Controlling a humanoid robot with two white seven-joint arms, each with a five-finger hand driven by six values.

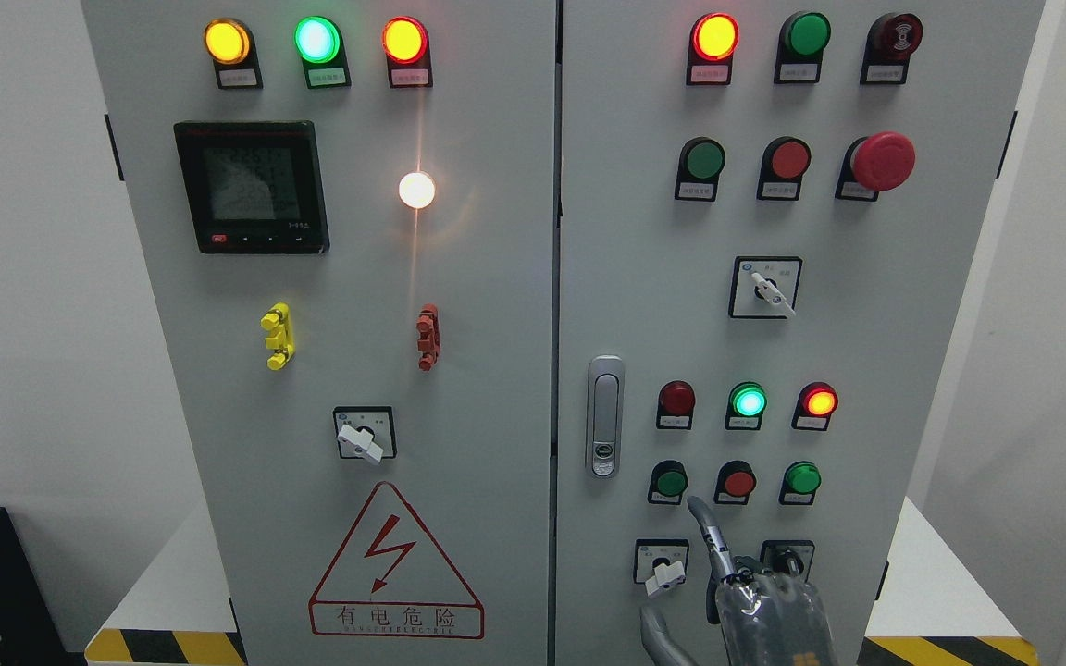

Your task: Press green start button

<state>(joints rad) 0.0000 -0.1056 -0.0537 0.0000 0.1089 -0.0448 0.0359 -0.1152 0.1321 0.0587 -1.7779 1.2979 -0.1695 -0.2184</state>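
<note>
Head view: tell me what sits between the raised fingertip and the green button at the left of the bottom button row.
Nothing. In the head view, only bare grey panel separates the right hand fingertip from the green button; they are not touching.

— What's this place, then?
— Industrial control room or test lab, by the look: a grey electrical cabinet (459,388), lit indicator lamps (317,40) and push buttons (705,159) across its doors.
— More clues?
— A panel meter (251,187), rotary switches (765,288), a red emergency stop (882,161), a shock-warning triangle (394,564), hazard-striped tape (163,647) below, plain white walls (24,277).
</note>
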